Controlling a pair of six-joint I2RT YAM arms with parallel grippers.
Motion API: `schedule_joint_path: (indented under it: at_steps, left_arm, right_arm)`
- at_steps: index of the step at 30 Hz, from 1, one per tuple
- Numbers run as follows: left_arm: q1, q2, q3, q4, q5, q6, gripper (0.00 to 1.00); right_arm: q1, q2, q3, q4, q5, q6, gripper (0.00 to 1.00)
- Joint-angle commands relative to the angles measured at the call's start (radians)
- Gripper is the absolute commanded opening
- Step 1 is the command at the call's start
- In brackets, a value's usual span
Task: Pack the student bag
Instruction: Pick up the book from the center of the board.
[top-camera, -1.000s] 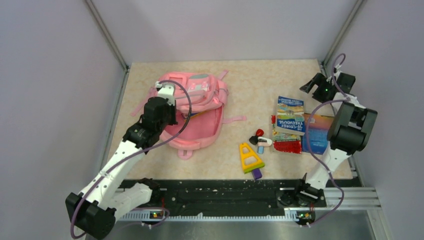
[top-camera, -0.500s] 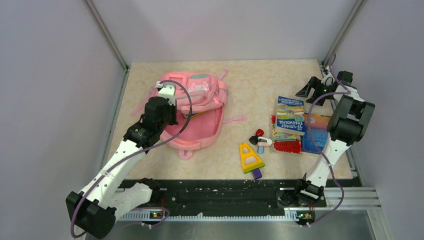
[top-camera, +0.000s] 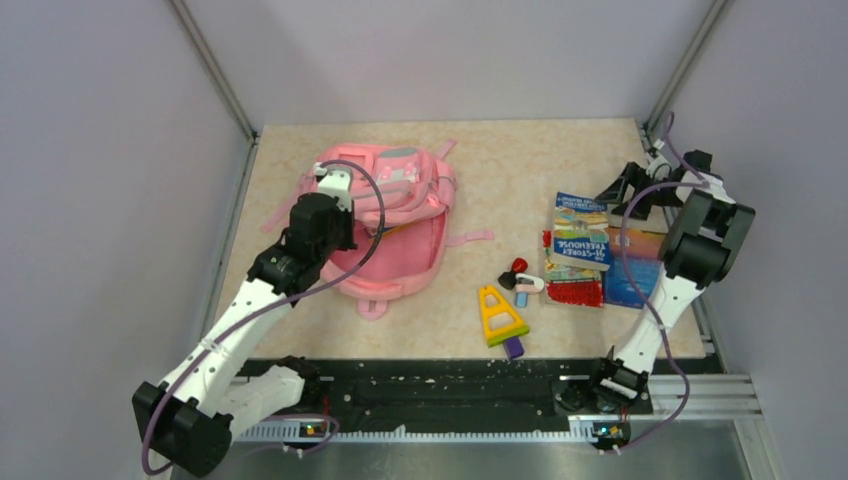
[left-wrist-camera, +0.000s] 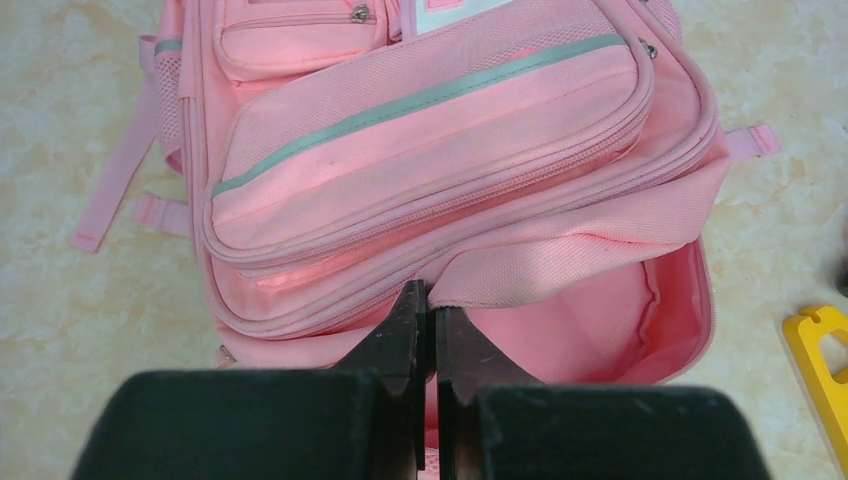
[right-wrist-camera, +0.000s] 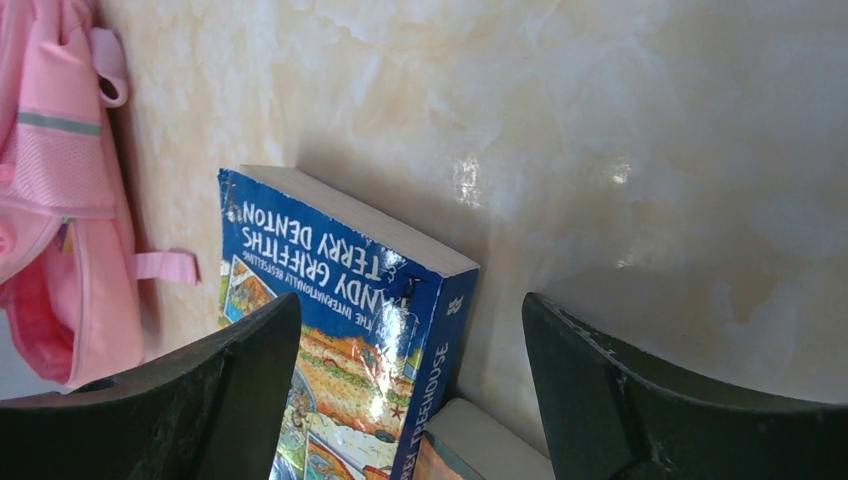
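1. The bag is seen on the left half of the desk. Its front pockets are turned toward 12 o'clock and its open main compartment toward 6 o'clock.
2. The left hand is pressed together on the fabric edge just under the front pocket. By this grip the mouth is judged to be held open, so that arm is taken as occupied.
3. The right hand is held with its fingers apart and nothing between them is gripped. It is poised over the 12 o'clock end of the book, whose far corner is seen between the two fingers.
4. The book is stacked on a second book at the 3 o'clock side of the desk. Its long axis is laid roughly from 12 to 6 o'clock.
5. The coming move is judged to turn on one relation: the bag lies at 9 o'clock from the book, well apart from it. The book is reached far more easily by the right arm. Once the book is gripped at its short end, it would have to be carried toward 9 o'clock and fed lengthwise into the held-open mouth.
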Motion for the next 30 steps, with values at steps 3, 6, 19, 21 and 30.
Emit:
schedule_joint_path:
  at_steps: [3,6,19,21,30]
  left_arm:
    - [0.000,-0.003,0.018,0.105,0.010,-0.018,0.00]
    - [0.000,-0.005,0.018,0.106,0.010,-0.018,0.00]
    - [0.000,-0.011,0.018,0.106,0.010,-0.017,0.00]
    - [-0.001,-0.013,0.018,0.104,0.004,-0.016,0.00]
    - [0.000,-0.024,0.017,0.106,0.002,-0.014,0.00]
  right_arm:
    - [0.003,0.081,0.032,-0.113,-0.133,-0.105,0.79]
    - [0.027,0.126,0.075,-0.177,-0.160,-0.161,0.78]
    - [0.064,0.216,0.149,-0.255,-0.324,-0.227,0.40]
    - [0.064,0.200,0.144,-0.242,-0.378,-0.227,0.29]
    - [0.064,-0.050,-0.014,0.087,-0.431,0.035,0.00]
